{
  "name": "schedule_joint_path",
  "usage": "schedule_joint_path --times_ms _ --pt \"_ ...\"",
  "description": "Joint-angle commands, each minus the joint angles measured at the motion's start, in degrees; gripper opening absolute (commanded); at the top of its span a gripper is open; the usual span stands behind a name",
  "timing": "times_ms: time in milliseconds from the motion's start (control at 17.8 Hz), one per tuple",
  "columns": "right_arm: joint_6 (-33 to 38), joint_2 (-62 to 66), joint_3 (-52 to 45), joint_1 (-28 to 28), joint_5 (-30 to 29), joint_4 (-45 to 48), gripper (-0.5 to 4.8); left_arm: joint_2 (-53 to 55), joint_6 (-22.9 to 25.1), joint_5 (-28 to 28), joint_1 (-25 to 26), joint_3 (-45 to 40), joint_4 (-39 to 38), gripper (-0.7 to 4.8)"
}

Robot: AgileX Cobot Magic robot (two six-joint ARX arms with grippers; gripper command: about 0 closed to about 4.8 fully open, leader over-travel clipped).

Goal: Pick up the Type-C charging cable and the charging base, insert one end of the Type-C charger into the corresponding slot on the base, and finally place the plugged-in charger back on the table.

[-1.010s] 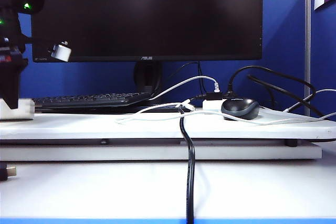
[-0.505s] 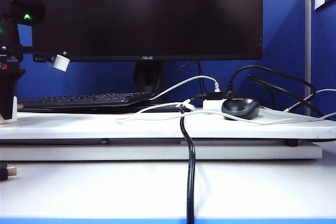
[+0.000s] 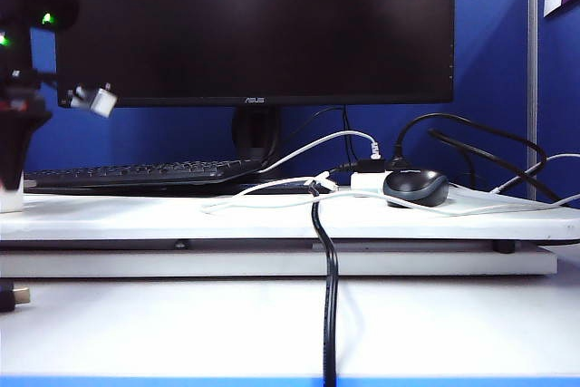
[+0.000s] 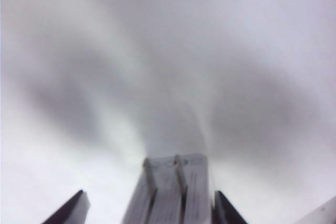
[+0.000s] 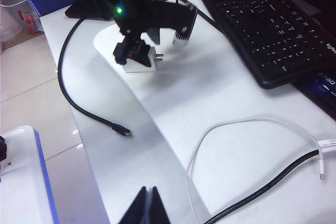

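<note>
The charging base (image 5: 140,62), a white block with two metal prongs, rests near the corner of the table (image 5: 173,93). My left gripper (image 5: 131,55) stands over it, open. In the left wrist view the base (image 4: 176,192) lies between the fingers of the left gripper (image 4: 149,194), against one of them and apart from the other. In the exterior view only a sliver of the base (image 3: 8,197) shows under the left arm (image 3: 16,124). The Type-C charging cable (image 5: 236,125) loops over the table (image 3: 272,219). My right gripper (image 5: 150,199) hangs shut and empty near its bend. The slot is hidden.
A black keyboard (image 5: 268,24) and a monitor (image 3: 254,24) stand behind. A thick black cable (image 3: 328,296) hangs over the table's front edge, and another black lead (image 5: 84,108) ends in a small plug. At the back right are a mouse (image 3: 415,188) and a flat white box (image 3: 367,178).
The left wrist has rolled over the base, and less of the white block now shows at the left edge of the exterior view. Cable and right gripper are unchanged.
</note>
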Motion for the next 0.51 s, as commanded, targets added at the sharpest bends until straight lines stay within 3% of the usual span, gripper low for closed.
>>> schedule_joint_path --times_ms 56,393,505 --pt "-0.3 -0.2 0.2 0.0 -0.3 0.5 -0.01 -0.3 -3.5 0.4 0.0 2.6 -4.1 3.19" --pt "-0.3 -0.2 0.2 0.0 -0.3 0.5 -0.01 -0.1 -7.6 6.0 0.0 2.9 -7.1 3.18" --pt "-0.3 -0.2 0.2 0.0 -0.3 0.5 -0.01 -0.1 -8.2 4.9 0.0 2.9 -7.1 3.18"
